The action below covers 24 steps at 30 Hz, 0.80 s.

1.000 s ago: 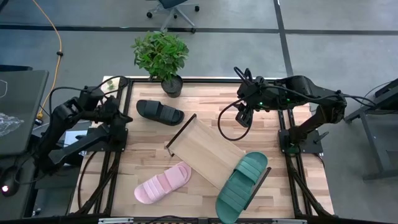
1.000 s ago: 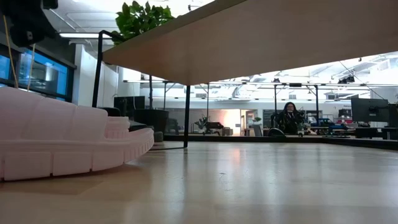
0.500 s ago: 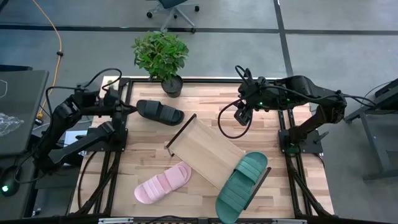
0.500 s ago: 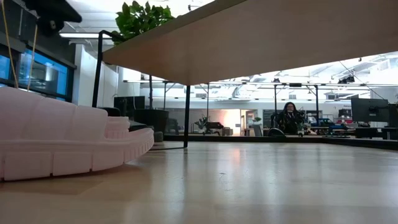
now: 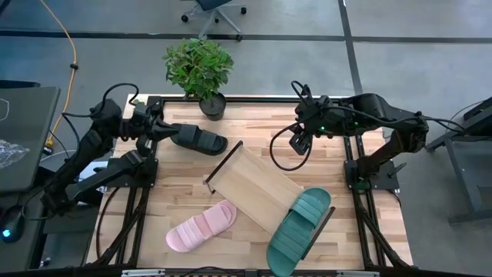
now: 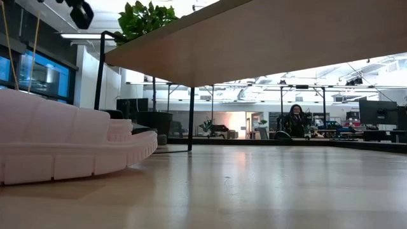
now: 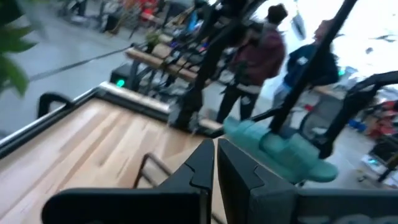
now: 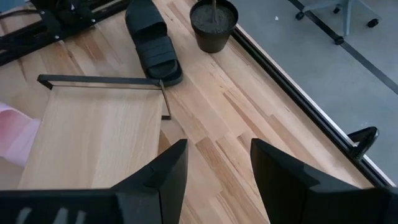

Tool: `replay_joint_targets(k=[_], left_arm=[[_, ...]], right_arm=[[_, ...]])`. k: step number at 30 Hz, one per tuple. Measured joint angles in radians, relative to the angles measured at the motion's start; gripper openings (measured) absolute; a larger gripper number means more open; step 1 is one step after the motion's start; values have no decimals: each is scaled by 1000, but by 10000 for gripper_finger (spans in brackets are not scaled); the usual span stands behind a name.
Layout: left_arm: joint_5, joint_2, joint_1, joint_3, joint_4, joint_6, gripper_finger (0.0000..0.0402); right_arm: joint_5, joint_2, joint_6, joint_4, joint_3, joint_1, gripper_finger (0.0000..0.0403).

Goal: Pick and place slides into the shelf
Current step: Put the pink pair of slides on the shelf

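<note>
**Slatted tabletop: one slide shelved, two loose**

Slatted wooden tabletop (image 5: 184,181) carries everything you need to check. Your shelf (image 5: 254,185) lies diagonally at mid-table, its black end frame (image 8: 102,81) facing the far side. The teal slide (image 5: 298,229) rests on the shelf's near right end. The pink slide (image 5: 201,226) lies on the tabletop by the shelf's near left side, apart from it. The black slide (image 5: 197,138) lies at the far left, next to a potted plant (image 5: 199,71) at the far edge. Your left gripper (image 5: 163,130) hovers high above the tabletop, fingers (image 7: 202,171) pressed together, holding nothing. Your right gripper (image 5: 298,144) hangs over bare wood at the far right, jaws spread, empty. A person (image 6: 295,119) sits in the room beyond.
</note>
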Motion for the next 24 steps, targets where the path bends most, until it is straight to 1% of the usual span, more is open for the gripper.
replay_joint_targets(k=[3,6,12,16,20,24], left_arm=[[-25,-11,-74,-27,76,-23,10],[-106,-13,-176,-39,82,-24,10],[-346,-8,-440,-44,89,-24,10],[-538,3,-634,-44,89,-23,10],[-719,42,-818,-44,88,-28,10],[-861,106,-992,-44,88,-76,10]], right_arm=[[1,0,17,-18,0,0,167],[9,0,32,-31,0,0,167],[10,0,32,-38,0,0,167],[18,0,32,-38,0,0,167],[17,0,31,-38,0,0,167],[17,0,13,-39,0,0,167]])
